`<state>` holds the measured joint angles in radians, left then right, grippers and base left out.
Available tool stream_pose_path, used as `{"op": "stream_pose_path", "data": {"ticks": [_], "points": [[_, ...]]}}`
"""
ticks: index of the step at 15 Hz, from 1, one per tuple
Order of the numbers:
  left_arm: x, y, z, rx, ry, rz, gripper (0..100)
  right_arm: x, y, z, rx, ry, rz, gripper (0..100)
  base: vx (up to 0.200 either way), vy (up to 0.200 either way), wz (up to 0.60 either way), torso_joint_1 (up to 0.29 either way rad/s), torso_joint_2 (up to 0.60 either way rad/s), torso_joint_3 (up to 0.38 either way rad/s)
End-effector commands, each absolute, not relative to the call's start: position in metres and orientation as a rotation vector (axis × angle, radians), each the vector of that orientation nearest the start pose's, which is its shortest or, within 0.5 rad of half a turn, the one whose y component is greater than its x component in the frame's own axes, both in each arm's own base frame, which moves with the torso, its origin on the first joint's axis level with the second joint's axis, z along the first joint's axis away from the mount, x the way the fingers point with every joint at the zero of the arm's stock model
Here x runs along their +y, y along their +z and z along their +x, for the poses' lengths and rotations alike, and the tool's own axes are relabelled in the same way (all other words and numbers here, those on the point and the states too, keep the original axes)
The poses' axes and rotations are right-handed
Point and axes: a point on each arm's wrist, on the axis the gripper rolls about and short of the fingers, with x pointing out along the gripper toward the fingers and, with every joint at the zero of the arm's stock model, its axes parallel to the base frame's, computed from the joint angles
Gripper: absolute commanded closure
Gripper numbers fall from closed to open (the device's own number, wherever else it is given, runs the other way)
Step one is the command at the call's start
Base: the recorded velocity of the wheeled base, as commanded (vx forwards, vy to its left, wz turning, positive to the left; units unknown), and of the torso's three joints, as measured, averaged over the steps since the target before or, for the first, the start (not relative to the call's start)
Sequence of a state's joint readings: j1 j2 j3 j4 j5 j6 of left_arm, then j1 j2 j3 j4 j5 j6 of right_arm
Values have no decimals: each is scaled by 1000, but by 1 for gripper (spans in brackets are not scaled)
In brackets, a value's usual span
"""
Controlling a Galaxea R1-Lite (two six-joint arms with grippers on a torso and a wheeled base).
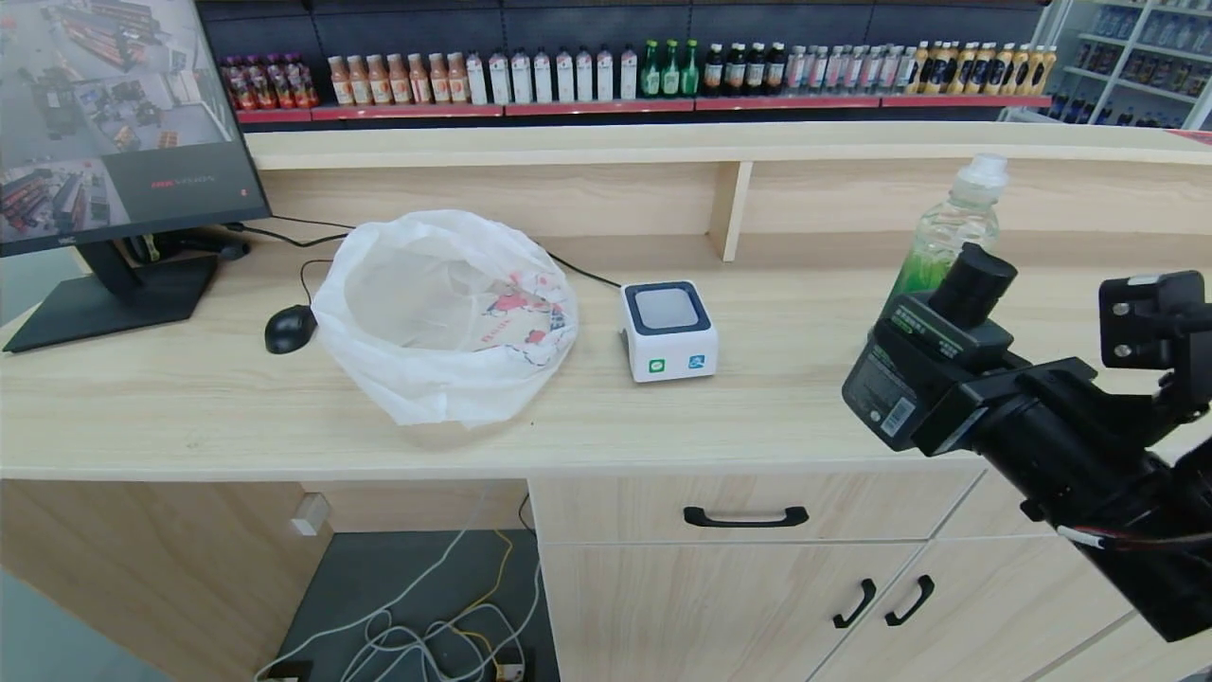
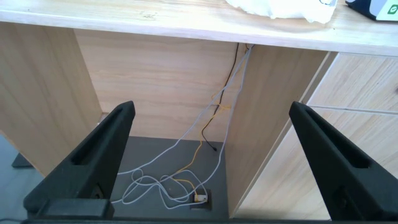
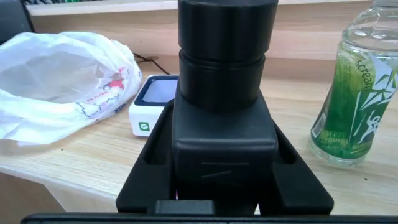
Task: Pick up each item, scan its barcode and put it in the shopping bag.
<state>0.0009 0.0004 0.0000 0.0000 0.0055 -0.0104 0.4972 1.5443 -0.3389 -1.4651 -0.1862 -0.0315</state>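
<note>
Our right gripper [image 3: 225, 186] is nearest, its jaws closed on a black bottle [image 1: 900, 374] held tilted above the right end of the counter [image 1: 189, 398], cap up and away from us, barcode label facing left. Just behind it a green bottle [image 1: 947, 232] stands upright on the counter. Well to the left of the held bottle sits the scanner [image 1: 668, 330], window up, and just beside that the bag [image 1: 445, 313], white and open at the top. A mouse [image 1: 289, 329] lies by the bag's left side, near a monitor [image 1: 114, 104]. Our left gripper [image 2: 211, 109] hangs below the counter edge, jaws wide apart and holding nothing, above loose cables [image 2: 168, 186] on the floor.
</note>
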Motion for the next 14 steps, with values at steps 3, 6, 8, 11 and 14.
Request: {"op": "stream_pose_path", "data": {"ticks": [3,6,8,11,14], "points": [[0,75,-23,0,8,-11,0,98,192,184,-246,415,161,100,0,0,0,0,0,0],[0,75,-23,0,8,-11,0,100,197,180,-243,519,262,100,0,0,0,0,0,0],[0,75,-23,0,8,-11,0,104,195,177,-193,638,362,100,0,0,0,0,0,0],[0,75,-23,0,8,-11,0,114,202,175,-167,730,481,100,0,0,0,0,0,0],[0,75,-23,0,8,-11,0,129,205,166,-133,882,523,100,0,0,0,0,0,0]]}}
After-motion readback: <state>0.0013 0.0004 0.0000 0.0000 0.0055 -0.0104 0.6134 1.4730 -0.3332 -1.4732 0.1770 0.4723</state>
